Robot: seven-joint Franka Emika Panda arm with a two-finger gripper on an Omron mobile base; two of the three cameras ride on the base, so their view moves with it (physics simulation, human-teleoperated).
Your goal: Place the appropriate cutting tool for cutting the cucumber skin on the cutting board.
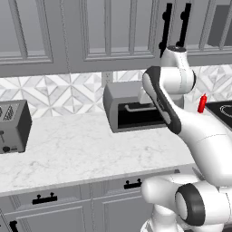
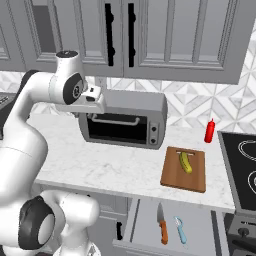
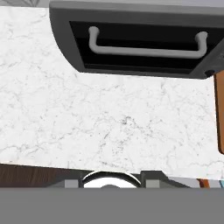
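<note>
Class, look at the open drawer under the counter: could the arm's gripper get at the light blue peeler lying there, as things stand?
Probably yes. The drawer stands open and the peeler lies uncovered beside the orange-handled knife, with nothing above it. The gripper is up by the toaster oven, so it must swing down and across.

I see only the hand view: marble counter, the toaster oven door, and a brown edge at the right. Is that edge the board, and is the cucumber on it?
Observer: Yes. In the right base view the cucumber lies on the cutting board, toward its far end.
Operator: Where are the cutting tools?
Observer: In an open drawer under the counter, in front of the board: an orange-handled knife and a light blue peeler, side by side, apart.
Operator: Does anything stand near the board?
Observer: A red bottle stands upright behind it, near the stove.
</note>
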